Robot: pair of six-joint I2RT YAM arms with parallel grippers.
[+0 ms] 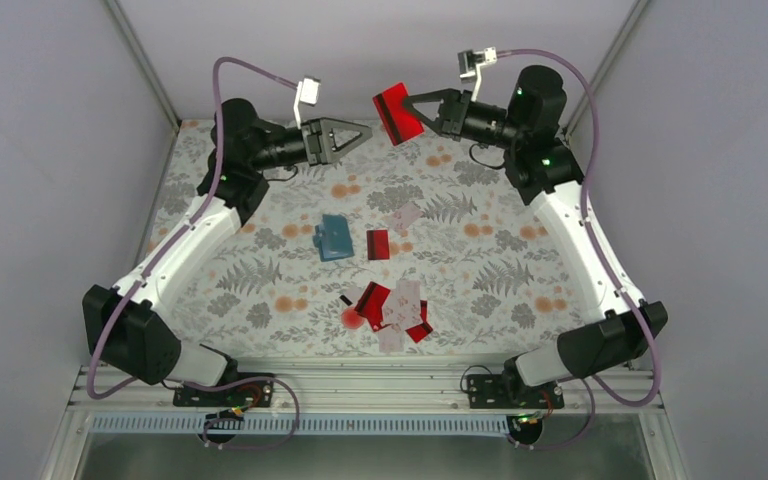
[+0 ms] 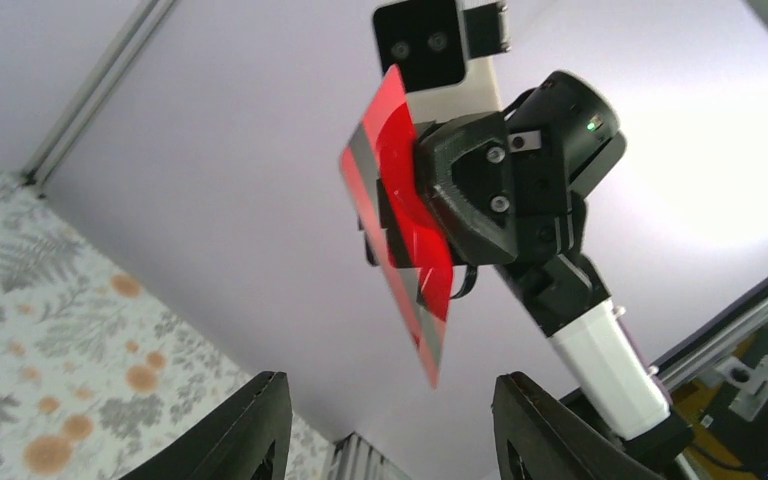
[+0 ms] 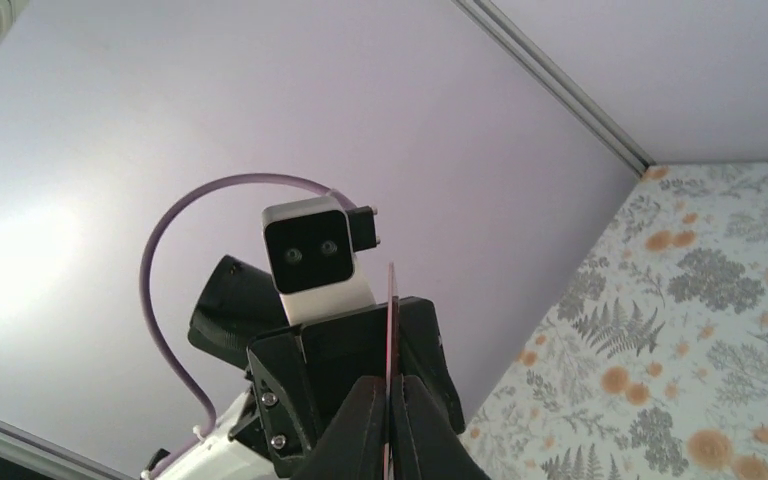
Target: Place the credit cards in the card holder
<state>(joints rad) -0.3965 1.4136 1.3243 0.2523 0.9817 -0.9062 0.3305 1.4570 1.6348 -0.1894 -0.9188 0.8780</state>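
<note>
My right gripper is held high over the far side of the table, shut on one bright red credit card. In the right wrist view that card shows edge-on, pinched between the fingers. My left gripper faces it from the left, open and empty, a short gap away. In the left wrist view the red card hangs tilted just beyond the spread fingers. The teal card holder lies flat on the table's middle. More credit cards lie by it: a red one, a pale one, and a mixed pile nearer the front.
A small round red blob and a tiny black piece lie left of the pile. The floral table cover is walled by pale panels at the back and sides. A metal rail carries both arm bases at the near edge.
</note>
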